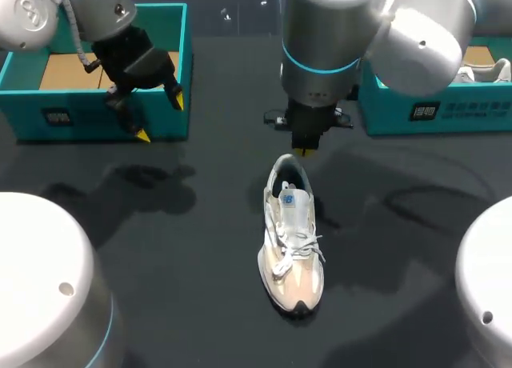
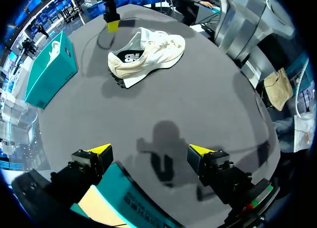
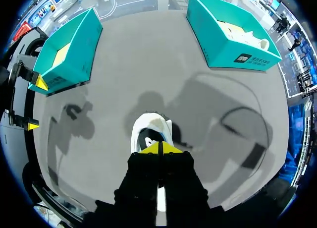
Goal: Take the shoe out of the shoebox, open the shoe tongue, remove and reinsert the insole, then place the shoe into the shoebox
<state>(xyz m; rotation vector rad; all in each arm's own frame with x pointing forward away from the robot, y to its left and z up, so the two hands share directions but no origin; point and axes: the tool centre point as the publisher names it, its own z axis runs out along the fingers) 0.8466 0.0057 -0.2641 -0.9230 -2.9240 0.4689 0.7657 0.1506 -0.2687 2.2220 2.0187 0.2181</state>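
Shoe: a cream and white mesh sneaker with white laces stands on its sole near the middle of the dark grey surface, outside both boxes. Its heel points toward the boxes and its toe toward the robot.

Left box: an open teal cardboard shoebox with a plain brown floor sits at the far left of the surface, well apart from the sneaker.

Right box: a second open teal shoebox sits at the far right, and another pale sneaker lies inside it.

Left end effector: the left end effector hangs over the front wall of the left box. Its yellow-tipped fingers are spread wide and hold nothing. In the left wrist view the rim of that box lies below the gap between the tips.

Right end effector: the right end effector hangs just above the sneaker's heel. In the right wrist view its yellow tips are pressed together, with the heel opening right beneath them. Nothing shows between the tips.
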